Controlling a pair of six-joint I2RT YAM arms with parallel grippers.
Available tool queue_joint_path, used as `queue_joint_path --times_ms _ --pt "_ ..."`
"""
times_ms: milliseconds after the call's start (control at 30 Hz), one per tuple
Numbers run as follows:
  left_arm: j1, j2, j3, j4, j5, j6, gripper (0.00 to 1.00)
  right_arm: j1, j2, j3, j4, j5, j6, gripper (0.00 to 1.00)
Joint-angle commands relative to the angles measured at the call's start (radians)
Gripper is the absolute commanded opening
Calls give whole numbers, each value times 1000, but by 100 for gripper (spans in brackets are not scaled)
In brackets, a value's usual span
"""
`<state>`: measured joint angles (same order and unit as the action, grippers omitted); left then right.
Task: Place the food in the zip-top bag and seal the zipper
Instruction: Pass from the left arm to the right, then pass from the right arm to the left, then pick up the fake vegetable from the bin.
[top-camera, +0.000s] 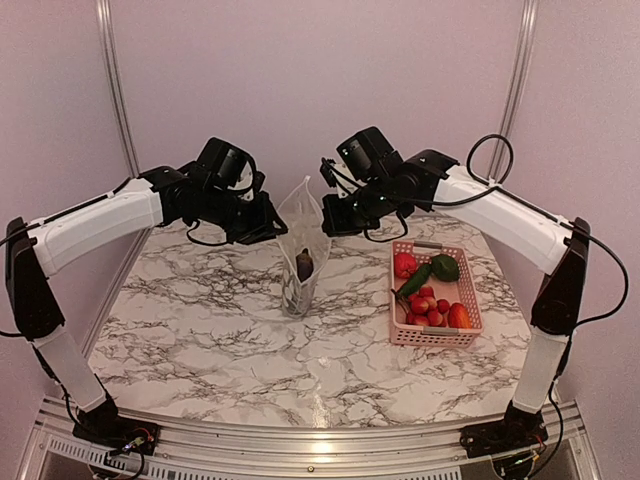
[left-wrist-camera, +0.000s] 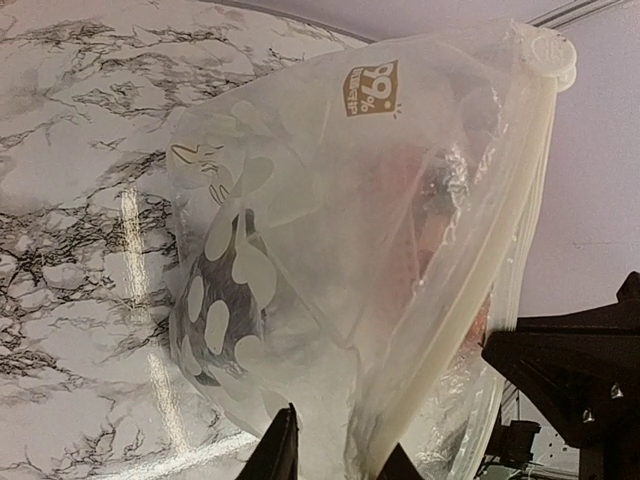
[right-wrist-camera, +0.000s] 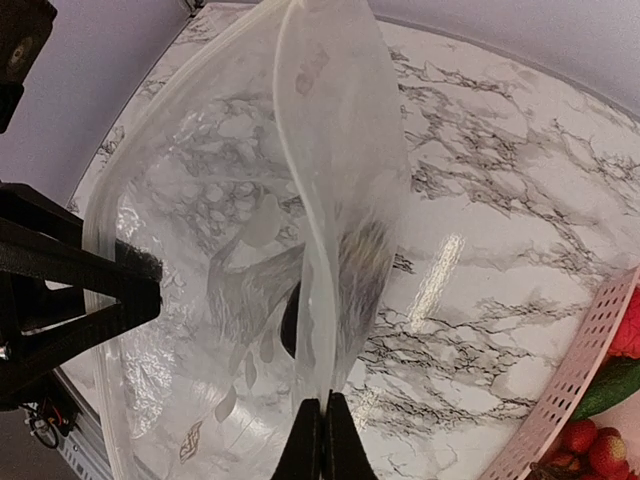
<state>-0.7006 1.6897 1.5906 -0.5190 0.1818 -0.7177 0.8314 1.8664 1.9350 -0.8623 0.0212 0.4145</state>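
The zip-top bag stands upright at mid table, open between both grippers. My left gripper is closing on its left rim; in the left wrist view the jaws stand narrowly apart with folded bag wall and the zipper between them. My right gripper is shut on the right rim. The dark purple eggplant lies inside the bag. The tomato, green pepper, cucumber, strawberries and carrot lie in the pink basket.
The pink slotted basket sits right of the bag; its corner shows in the right wrist view. The marble table ends at the pale lavender back walls. The left gripper's black body shows at the left edge of the right wrist view.
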Motion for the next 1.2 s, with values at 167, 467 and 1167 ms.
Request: queue_joint_path --times_ms 167,467,1167 --pt "-9 -40 -10 -91 7 0 14 -8 -4 6 46 -30 9 0" --pt "-11 -36 91 -190 -98 70 0 -21 -2 35 42 -33 14 0" --pt "-4 46 185 -392 -151 202 0 -287 -222 -295 111 -119 -54 41"
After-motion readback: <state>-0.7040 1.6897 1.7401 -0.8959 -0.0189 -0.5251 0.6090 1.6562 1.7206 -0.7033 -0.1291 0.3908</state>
